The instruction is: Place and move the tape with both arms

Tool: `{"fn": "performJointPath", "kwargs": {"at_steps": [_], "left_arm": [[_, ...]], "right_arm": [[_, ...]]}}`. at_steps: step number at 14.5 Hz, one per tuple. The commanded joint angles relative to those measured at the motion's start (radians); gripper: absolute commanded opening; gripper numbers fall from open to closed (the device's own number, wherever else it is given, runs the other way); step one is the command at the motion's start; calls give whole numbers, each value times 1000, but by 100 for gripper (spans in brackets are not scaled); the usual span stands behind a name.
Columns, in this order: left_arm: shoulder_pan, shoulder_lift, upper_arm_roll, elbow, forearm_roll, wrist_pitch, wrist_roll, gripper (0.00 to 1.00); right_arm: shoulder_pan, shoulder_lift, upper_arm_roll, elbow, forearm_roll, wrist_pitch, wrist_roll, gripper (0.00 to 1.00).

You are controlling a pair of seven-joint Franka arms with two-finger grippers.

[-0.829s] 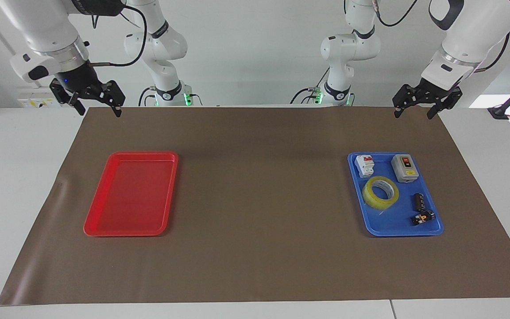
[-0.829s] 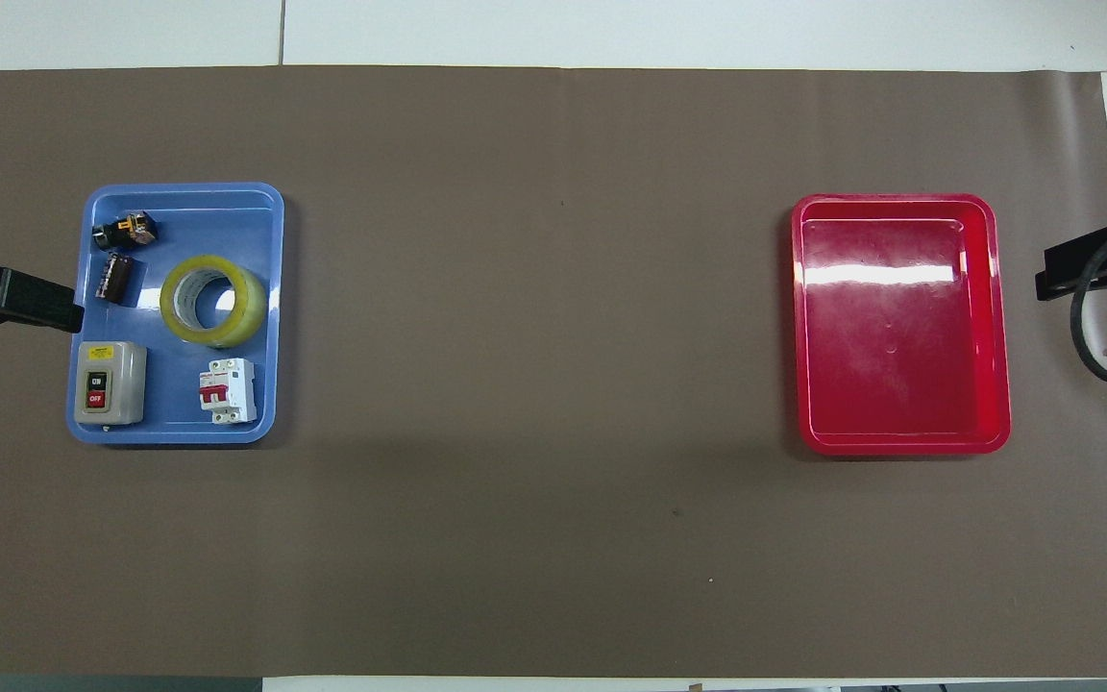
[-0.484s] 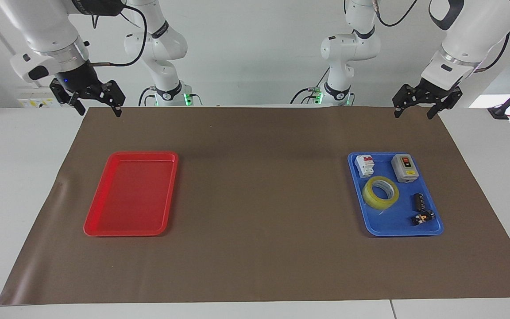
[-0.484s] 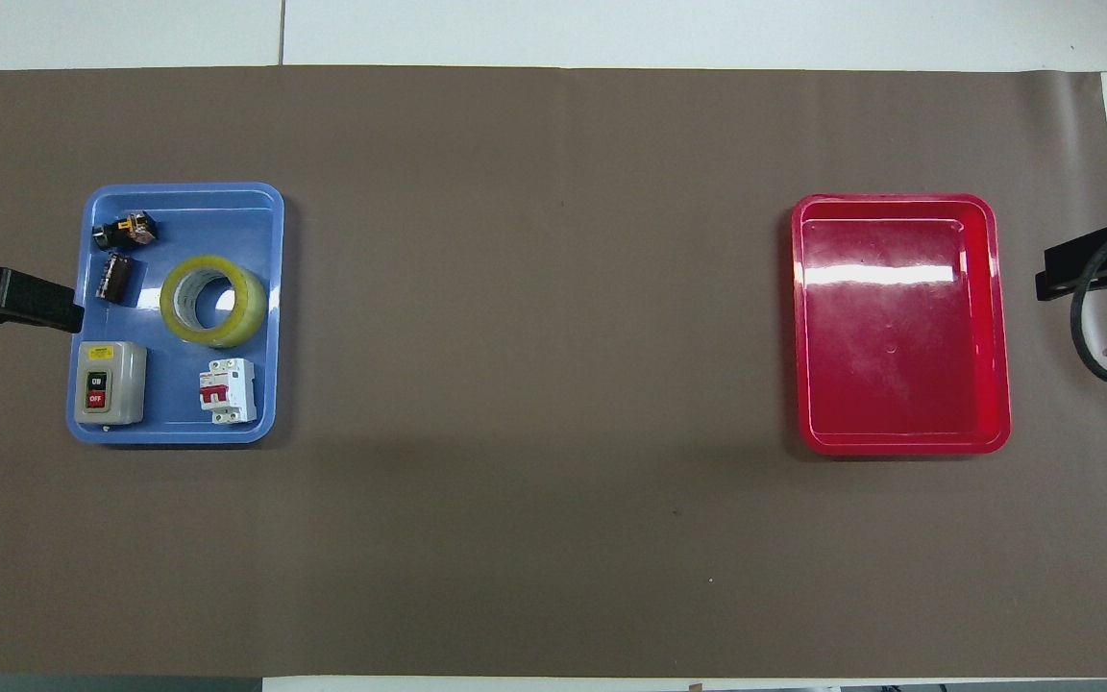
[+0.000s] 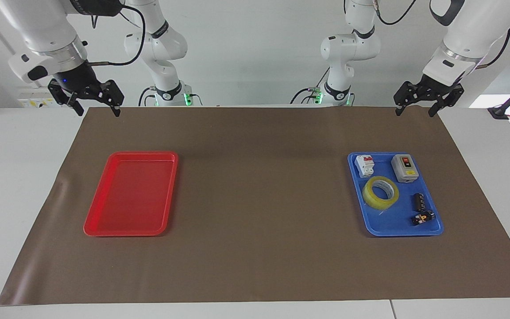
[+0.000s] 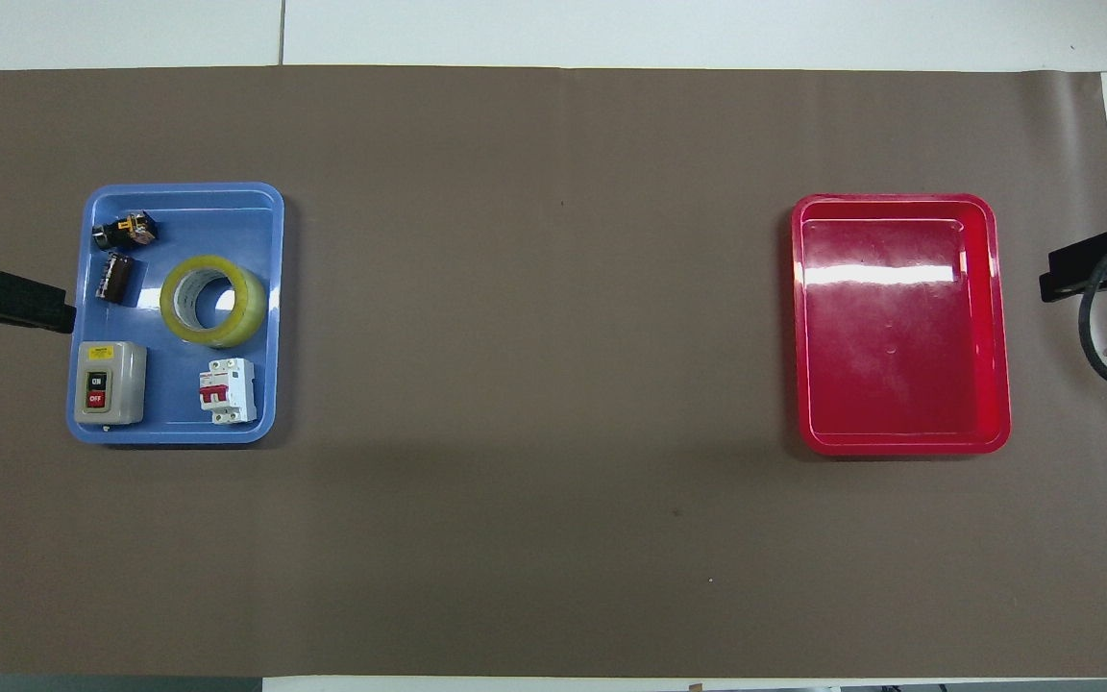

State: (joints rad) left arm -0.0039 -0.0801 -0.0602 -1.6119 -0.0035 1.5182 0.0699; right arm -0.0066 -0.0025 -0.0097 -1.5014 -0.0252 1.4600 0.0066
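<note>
Tape (image 5: 380, 192) lies flat in the blue tray (image 5: 385, 228) at the left arm's end of the table, untouched, with a grey switch box (image 5: 404, 168) and a white breaker (image 5: 365, 165) nearer the robots and two small dark parts (image 5: 420, 208) farther out. Over the last moment both arms have barely moved; the left gripper (image 5: 416, 111) hangs wide open over the mat's edge, nearer the robots than the tray, and the right gripper (image 5: 97, 109), also wide open, waits over the mat's corner. The red tray (image 5: 104, 228) holds nothing. No reach has begun, so the task looks barely started.
</note>
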Motion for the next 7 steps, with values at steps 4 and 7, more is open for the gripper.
{"fn": "performJointPath", "kwargs": {"at_steps": [4, 7], "left_arm": [[64, 15, -3, -59, 17, 112, -32, 100], [105, 80, -1, -112, 17, 241, -33, 100]], "right_arm": [[-10, -16, 5, -20, 1, 19, -28, 100], [-10, -16, 5, -20, 1, 19, -28, 100]]}}
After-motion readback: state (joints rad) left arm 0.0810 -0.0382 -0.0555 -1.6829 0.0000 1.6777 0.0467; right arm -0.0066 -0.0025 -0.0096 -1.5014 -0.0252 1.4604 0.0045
